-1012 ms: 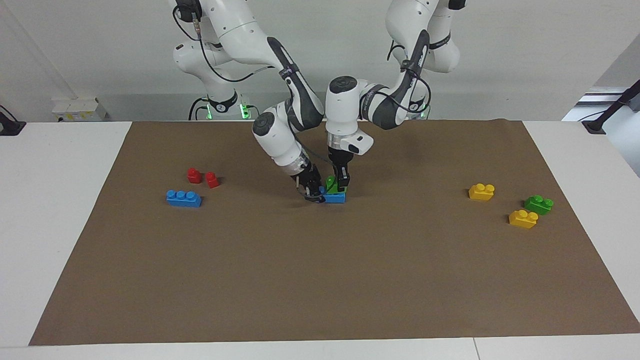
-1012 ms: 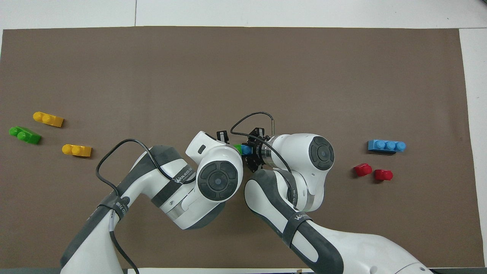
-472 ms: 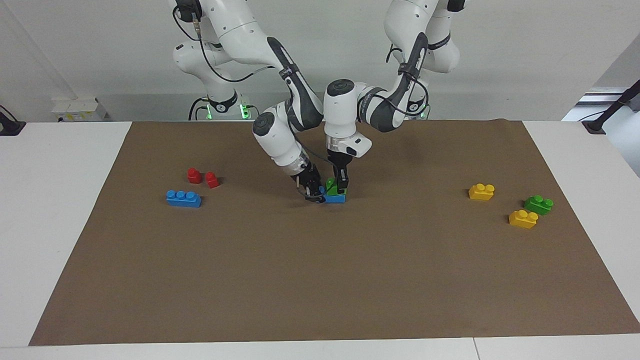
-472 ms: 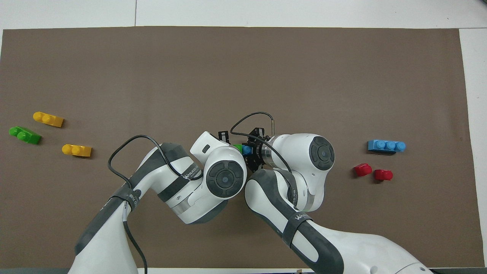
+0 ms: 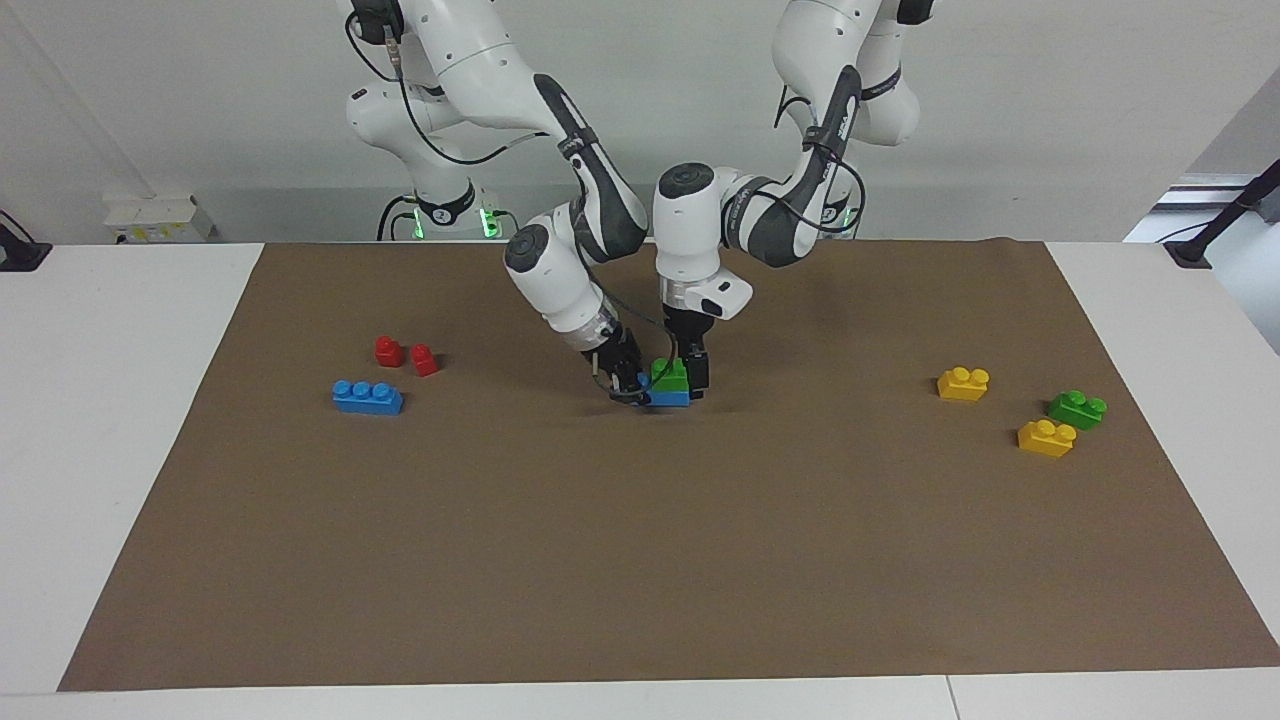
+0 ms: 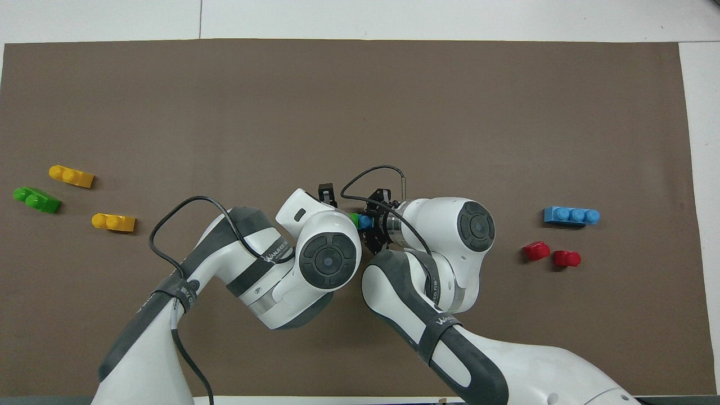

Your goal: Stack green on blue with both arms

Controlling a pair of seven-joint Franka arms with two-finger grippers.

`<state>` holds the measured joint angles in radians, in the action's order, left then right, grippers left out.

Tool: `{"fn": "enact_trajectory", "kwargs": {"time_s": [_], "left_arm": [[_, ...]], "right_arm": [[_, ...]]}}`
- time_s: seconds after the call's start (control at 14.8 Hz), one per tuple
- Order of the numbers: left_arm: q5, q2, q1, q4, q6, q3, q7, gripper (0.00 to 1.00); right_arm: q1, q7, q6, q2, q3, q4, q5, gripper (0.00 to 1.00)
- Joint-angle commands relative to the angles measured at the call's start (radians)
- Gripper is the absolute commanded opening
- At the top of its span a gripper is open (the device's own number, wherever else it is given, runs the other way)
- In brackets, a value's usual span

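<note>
Since a second ago, shifted slightly: facing view, left gripper (image 5: 686,377) beside green brick (image 5: 668,374) seated on blue brick (image 5: 668,397), right gripper (image 5: 630,385) clamping blue's end at nine o'clock; overhead view, stack (image 6: 360,220) mostly hidden; probably release, withdrawal next; left's opening unclear.

I read one wordmark, white capitals on a dark band of each arm in the overhead view: it looks like "WANJEED" on the left arm (image 6: 274,254) and again on the right arm (image 6: 444,322), though the letters are uncertain.
</note>
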<state>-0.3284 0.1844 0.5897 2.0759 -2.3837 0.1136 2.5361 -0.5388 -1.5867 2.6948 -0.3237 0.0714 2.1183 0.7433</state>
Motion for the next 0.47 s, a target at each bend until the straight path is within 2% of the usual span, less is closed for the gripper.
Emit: {"fn": "enact_trajectory", "kwargs": {"time_s": [0.0,0.07,0.2,0.4], "left_arm": [[-0.017,-0.039,-0.014,0.009,0.052,0.005,-0.034,1.0],[-0.017,-0.043,-0.014,0.009,0.066,0.005,-0.04,1.0],[-0.017,-0.054,-0.018,0.01,0.08,0.003,-0.043,1.0],[-0.011,-0.071,-0.037,0.01,0.093,0.005,-0.083,1.0]], "right_arm": [[0.01,0.022,0.02,-0.011,0.002,0.009,0.027,0.12],[0.01,0.024,0.02,-0.011,0.002,0.009,0.025,0.34],[0.013,0.021,0.014,-0.011,0.002,0.002,0.027,0.59],[0.028,0.013,-0.003,-0.011,0.002,-0.005,0.027,0.75]]}}
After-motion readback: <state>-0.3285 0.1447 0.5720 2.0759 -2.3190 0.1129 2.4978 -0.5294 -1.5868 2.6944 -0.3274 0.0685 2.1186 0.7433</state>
